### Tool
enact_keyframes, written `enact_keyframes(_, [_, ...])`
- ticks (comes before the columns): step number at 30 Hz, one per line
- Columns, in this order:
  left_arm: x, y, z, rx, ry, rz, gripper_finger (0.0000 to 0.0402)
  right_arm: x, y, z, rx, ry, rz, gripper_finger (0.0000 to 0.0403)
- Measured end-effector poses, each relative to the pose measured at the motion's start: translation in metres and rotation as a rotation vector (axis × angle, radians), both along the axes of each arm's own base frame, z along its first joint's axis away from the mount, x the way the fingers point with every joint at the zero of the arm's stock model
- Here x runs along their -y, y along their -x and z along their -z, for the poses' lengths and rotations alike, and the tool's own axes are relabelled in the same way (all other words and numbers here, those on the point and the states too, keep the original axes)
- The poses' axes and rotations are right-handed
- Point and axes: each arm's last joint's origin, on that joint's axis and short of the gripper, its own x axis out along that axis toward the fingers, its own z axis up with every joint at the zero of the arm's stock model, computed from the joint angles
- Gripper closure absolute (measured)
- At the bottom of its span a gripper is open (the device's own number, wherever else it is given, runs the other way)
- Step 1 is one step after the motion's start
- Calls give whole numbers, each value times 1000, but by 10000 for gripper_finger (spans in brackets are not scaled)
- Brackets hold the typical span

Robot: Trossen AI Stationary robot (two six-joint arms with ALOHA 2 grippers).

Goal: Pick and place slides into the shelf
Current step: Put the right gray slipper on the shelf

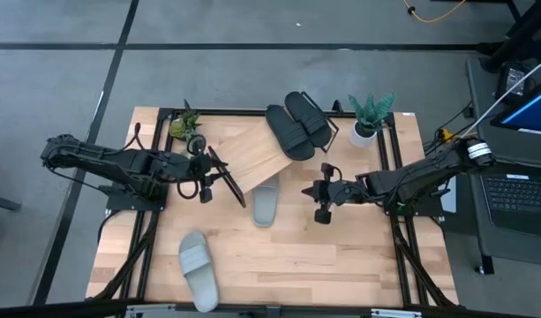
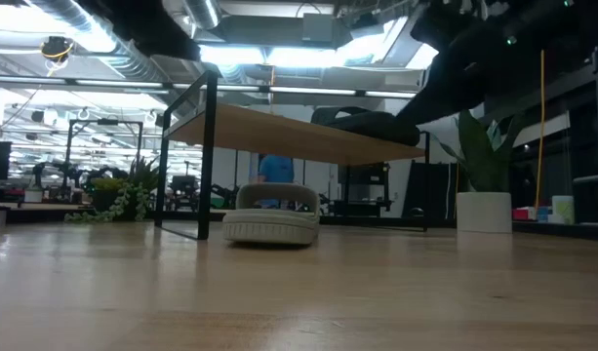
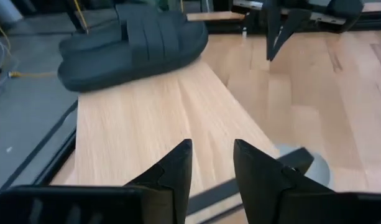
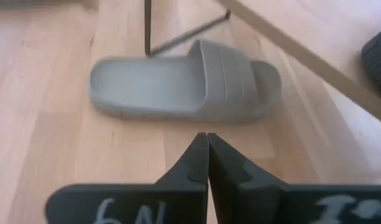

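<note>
Left gripper (image 1: 219, 179) at the shelf (image 1: 248, 152) left edge, fingers apart, nothing between them. 1 grey slide (image 1: 198, 269) lies near the table's front, 1 grey slide (image 1: 265, 203) half under the shelf, 2 black slides (image 1: 299, 123) on the shelf's far end. Right gripper (image 1: 318, 195) just right of the tucked grey slide, fingers pressed together, empty.

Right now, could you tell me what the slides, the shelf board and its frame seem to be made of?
The grey slide by the shelf looks like moulded foam or rubber: matte, one piece, with soft rounded edges. The black slides show the same dull, seamless look, probably the same material. The shelf board appears to be light wood or a wood-look laminate, with visible grain and a smooth satin face. Its frame looks like thin black-painted metal.
</note>
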Motion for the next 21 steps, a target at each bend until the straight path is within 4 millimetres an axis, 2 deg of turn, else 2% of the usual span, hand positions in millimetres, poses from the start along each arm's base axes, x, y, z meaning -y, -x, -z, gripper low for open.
enact_keyframes(5, [1,0,5,-5,40,7,292,1,2,12,130,-24,-4,398])
enact_keyframes(10, [4,-1,22,9,76,47,292,-1,-5,19,178,-2,-23,398])
enact_keyframes(13, [10,0,35,2,87,80,292,-3,-15,23,152,6,-25,398])
enact_keyframes(21, [36,5,43,16,119,216,292,-11,-49,27,108,99,-72,398])
